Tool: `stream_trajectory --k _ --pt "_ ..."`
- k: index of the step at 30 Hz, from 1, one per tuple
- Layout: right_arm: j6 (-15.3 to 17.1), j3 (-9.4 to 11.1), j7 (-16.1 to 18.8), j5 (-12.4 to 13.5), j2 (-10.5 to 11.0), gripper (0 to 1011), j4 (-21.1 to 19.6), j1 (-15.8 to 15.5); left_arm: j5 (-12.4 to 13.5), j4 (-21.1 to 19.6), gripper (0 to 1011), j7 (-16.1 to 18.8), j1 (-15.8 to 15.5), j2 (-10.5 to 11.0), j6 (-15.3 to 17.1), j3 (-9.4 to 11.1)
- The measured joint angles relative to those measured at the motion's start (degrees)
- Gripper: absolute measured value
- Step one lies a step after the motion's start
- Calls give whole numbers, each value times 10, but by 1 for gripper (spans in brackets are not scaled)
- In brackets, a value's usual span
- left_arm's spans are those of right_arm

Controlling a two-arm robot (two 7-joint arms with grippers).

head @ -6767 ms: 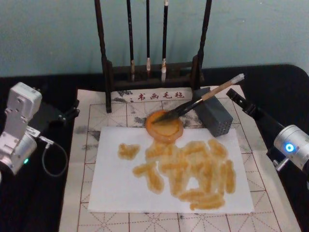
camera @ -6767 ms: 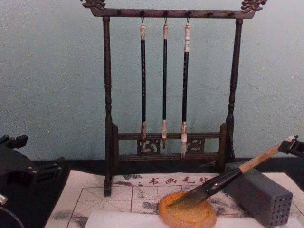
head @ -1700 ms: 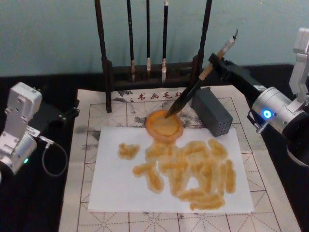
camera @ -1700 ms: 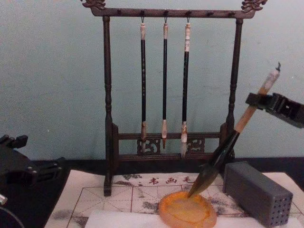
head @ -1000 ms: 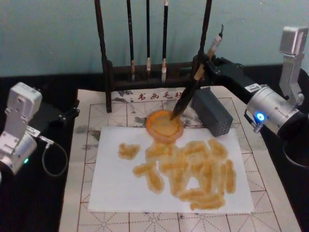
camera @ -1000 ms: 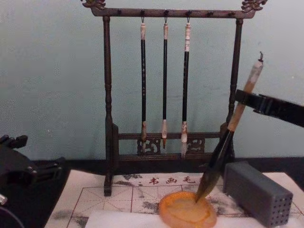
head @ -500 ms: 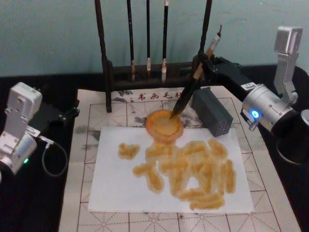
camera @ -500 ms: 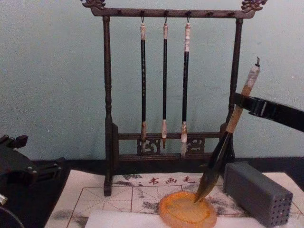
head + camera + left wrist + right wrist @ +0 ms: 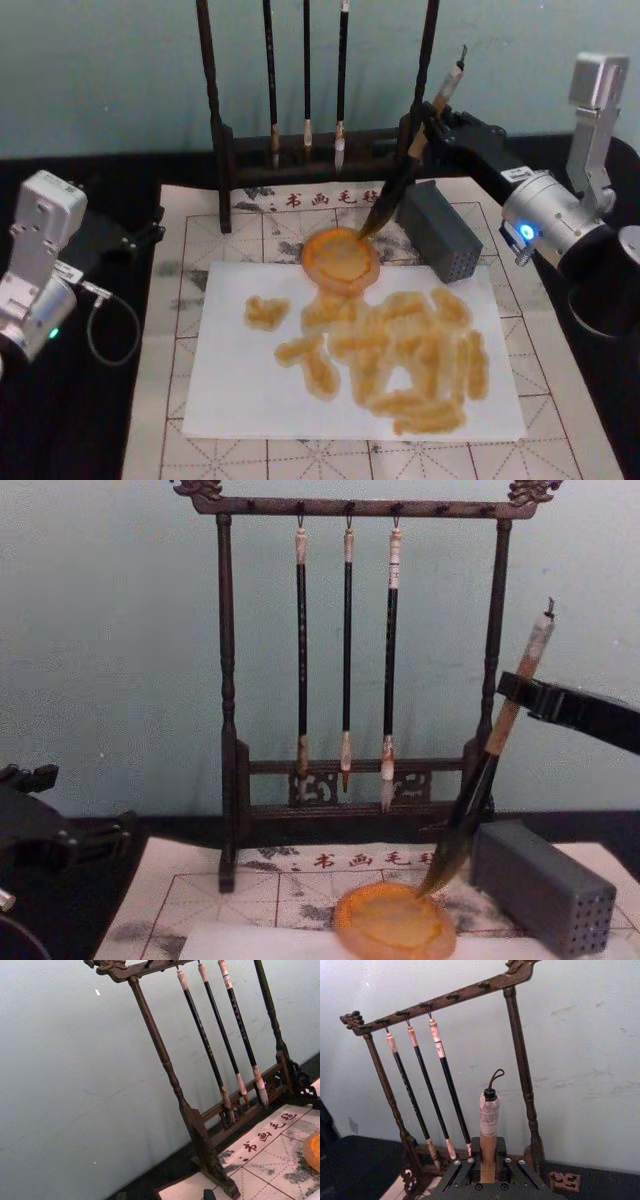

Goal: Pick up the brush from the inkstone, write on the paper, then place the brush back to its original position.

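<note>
The rack (image 9: 215, 120) and its hanging brushes (image 9: 306, 70) wall off the surface's far edge. The block (image 9: 440, 232) lies just right of the inkstone (image 9: 341, 258), toward the far right corner. Between them the brush (image 9: 395, 195) slants down, clamped in the right gripper (image 9: 425, 125). Over the paper (image 9: 240, 370), toward the near edge, passage is open. The left gripper (image 9: 150, 232) sits at the left edge, well apart.

You can read one line: red characters (image 9: 270, 1131) 书画毛毡, printed along the far edge of the gridded mat (image 9: 180, 330), just before the rack (image 9: 213, 100). In your head and chest views the brush (image 9: 398, 185) crosses the last character.
</note>
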Motion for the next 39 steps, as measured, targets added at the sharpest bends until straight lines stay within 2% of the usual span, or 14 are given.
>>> stream_trajectory --k 9,19,28,33,39 --pt "0 17 2 -4 -3 199 -13 -9 0 0 1001 0 0 0 0 0" --pt "3 44 20 4 5 199 -70 -43 0 0 1001 0 0 0 0 0" --pt "1 68 41 8 26 199 -136 -98 0 0 1001 0 0 0 0 0" --pt "-12 78 54 1 44 199 -171 -132 0 0 1001 0 0 0 0 0" --pt "-34 100 68 -11 72 199 -225 -191 0 0 1001 0 0 0 0 0"
